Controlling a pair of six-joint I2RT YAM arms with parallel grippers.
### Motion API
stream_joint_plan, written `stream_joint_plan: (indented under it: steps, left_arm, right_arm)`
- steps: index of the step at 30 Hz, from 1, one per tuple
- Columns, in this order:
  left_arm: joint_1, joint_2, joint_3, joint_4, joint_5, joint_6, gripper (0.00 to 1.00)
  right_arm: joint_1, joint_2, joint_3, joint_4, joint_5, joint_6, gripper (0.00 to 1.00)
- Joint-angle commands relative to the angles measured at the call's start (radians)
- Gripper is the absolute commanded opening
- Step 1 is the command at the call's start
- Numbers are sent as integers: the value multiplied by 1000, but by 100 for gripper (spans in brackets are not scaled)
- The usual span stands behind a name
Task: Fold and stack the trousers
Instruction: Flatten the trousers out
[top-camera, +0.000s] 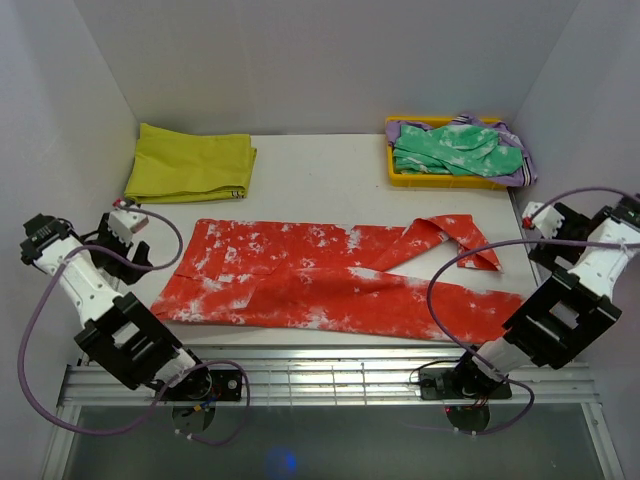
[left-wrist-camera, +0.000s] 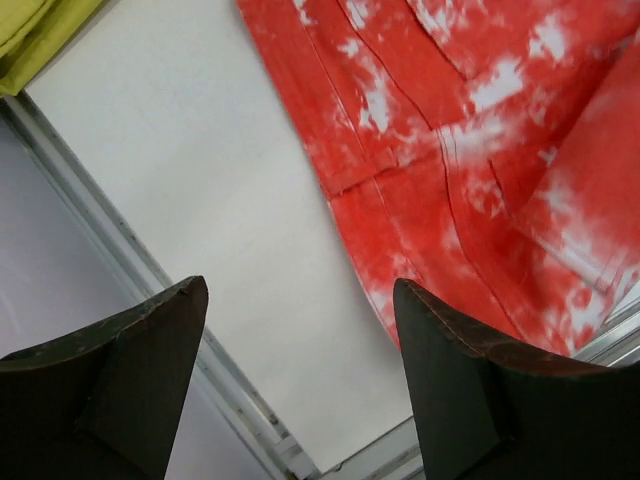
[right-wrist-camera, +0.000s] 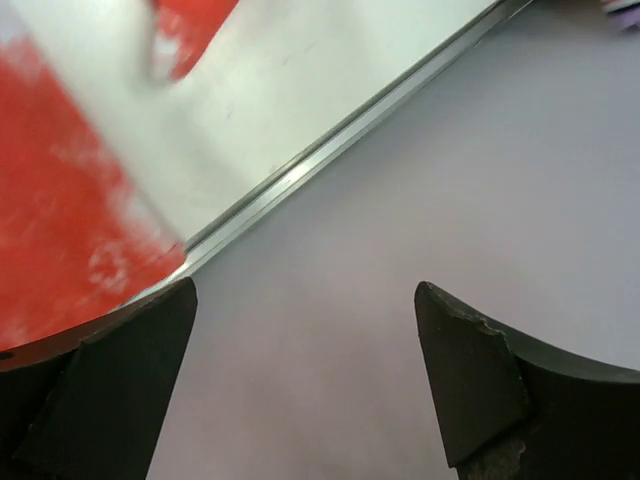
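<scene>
The red-orange, white-blotched trousers (top-camera: 320, 275) lie flat across the middle of the table, waist to the left and legs running right. One leg end (top-camera: 462, 240) is twisted and folded back at the upper right. My left gripper (top-camera: 127, 230) hangs open just left of the waist, holding nothing. In the left wrist view the trousers (left-wrist-camera: 480, 150) fill the upper right, and the left gripper (left-wrist-camera: 300, 290) stands wide over bare table. My right gripper (top-camera: 545, 222) is open by the right wall, beyond the leg ends. In its wrist view the right gripper (right-wrist-camera: 305, 290) faces the wall, with the trousers (right-wrist-camera: 60, 230) at the left.
A folded yellow cloth (top-camera: 190, 162) lies at the back left, its corner also in the left wrist view (left-wrist-camera: 30, 40). A yellow tray (top-camera: 445, 181) at the back right holds a green mottled garment (top-camera: 455, 150). White walls close in three sides; a metal rail (top-camera: 330, 375) runs along the near edge.
</scene>
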Motion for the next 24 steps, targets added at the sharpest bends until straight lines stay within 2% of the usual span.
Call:
stream_joint_plan:
  steps: [1,3,4,6,7,8,9,11,12,15,18,24]
  left_arm:
    - [-68,118,115,42,98,-328,86]
    - [-79,150,172,65,92,-369,86]
    - [-98,157,160,108,45,-460,86]
    - [-145,155,124,233,-9,-534,85]
    - [-180,154,97,261,-35,-547,85]
    - [-261,149,32,308,-66,-609,85]
    - [-306,149,-2,415,-139,-655,86]
    - [-418,166,-48,502,-182,-728,86]
    - [-443,193,-73,590,-216,-813,87]
    - [-512,294,-40,716,-273,-973,89]
    - [-543,377,23,774,-307,-1039,90]
    - [-593,555,177,780,-383,-970,89]
  right_arm:
    - [181,110,170,-99,-32,246,97]
    - [280,172,261,-147,-50,413,100]
    - [311,185,281,-142,-44,513,100]
    - [405,212,276,-120,-35,587,100]
    - [433,219,266,-63,-29,627,100]
    - [494,225,244,-28,0,705,100]
    - [522,243,238,5,14,739,100]
    - [565,268,235,83,31,818,100]
    - [597,301,253,91,40,887,99]
    - [631,372,304,95,40,996,98]
    - [652,398,313,112,68,1015,98]
    - [655,436,336,80,129,962,98]
